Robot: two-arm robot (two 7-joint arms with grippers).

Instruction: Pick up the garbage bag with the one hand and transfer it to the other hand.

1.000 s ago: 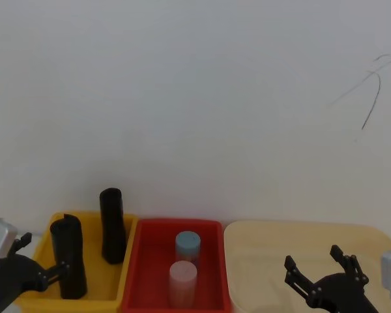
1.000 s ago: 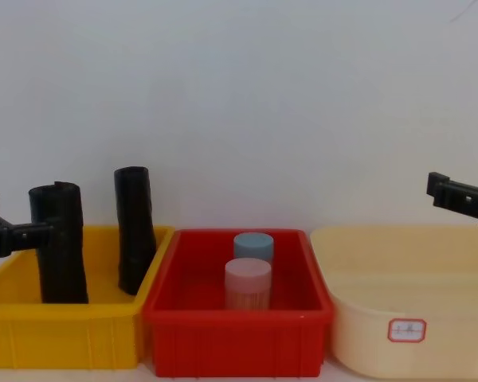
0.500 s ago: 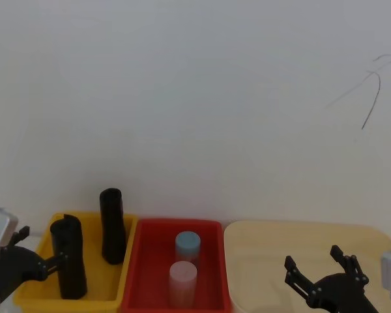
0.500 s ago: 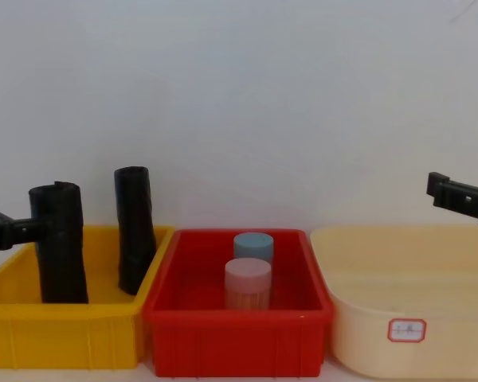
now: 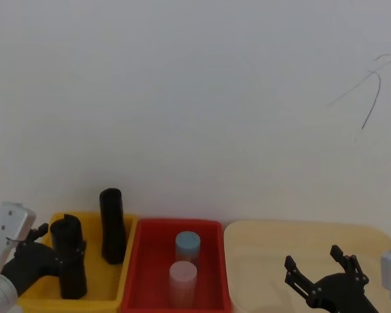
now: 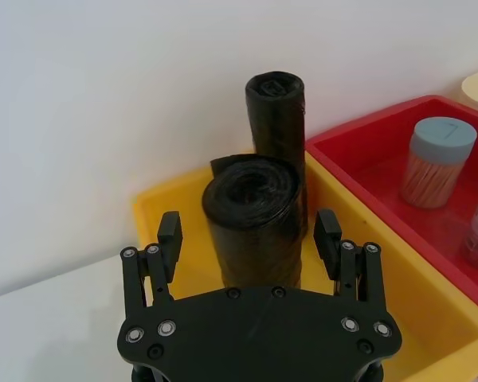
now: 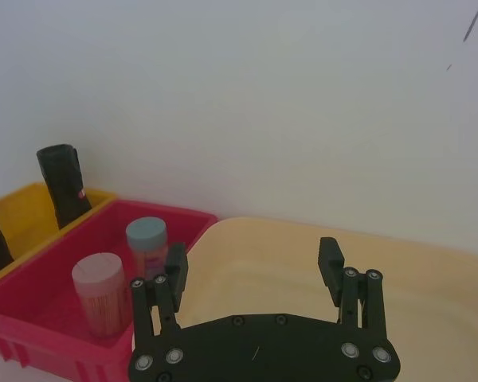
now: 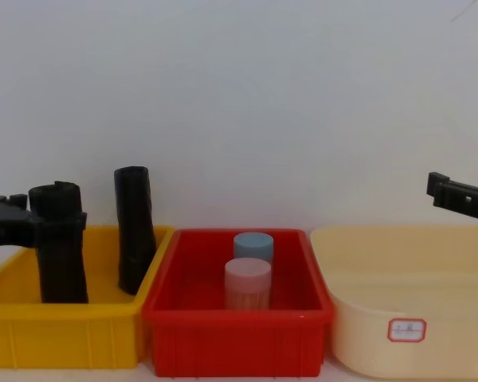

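Here, in the head view, the left gripper [image 5: 68, 251] sits at about 8 o'clock. It reaches in to the garbage bag [image 5: 72, 277], the thicker black roll standing upright at the near left of the yellow bin [image 5: 98, 280]. A slimmer black roll [image 5: 112, 228] stands at 1 o'clock from the bag, apart from it, by the bin's right wall. At 6 o'clock the red bin [image 5: 145, 261] holds a blue-lidded jar [image 5: 188, 243] and, nearer, a pink-lidded jar [image 5: 182, 277]. The right gripper [image 5: 313, 259] hangs at 5 o'clock over the cream tub [image 5: 260, 254], fingers spread wide with nothing between them.

From the left wrist, the two fingers stand open on either side of the bag's top. A thin gap shows on each side, so they have no hold on it. The slimmer roll rises just beyond the bag, and both jars sit in the red bin beside the yellow one.

From the right wrist, that gripper's jaws are wide apart and empty above the tub, with the red bin beside it.

In the chest view, the left gripper comes in at 9 o'clock, one finger crossing the front of the bag just below its top. It seems to lie close against the plastic, though contact cannot be told from this side. The bag stands upright in the yellow bin. One finger of the right gripper shows at 3 o'clock, above the tub's rim.
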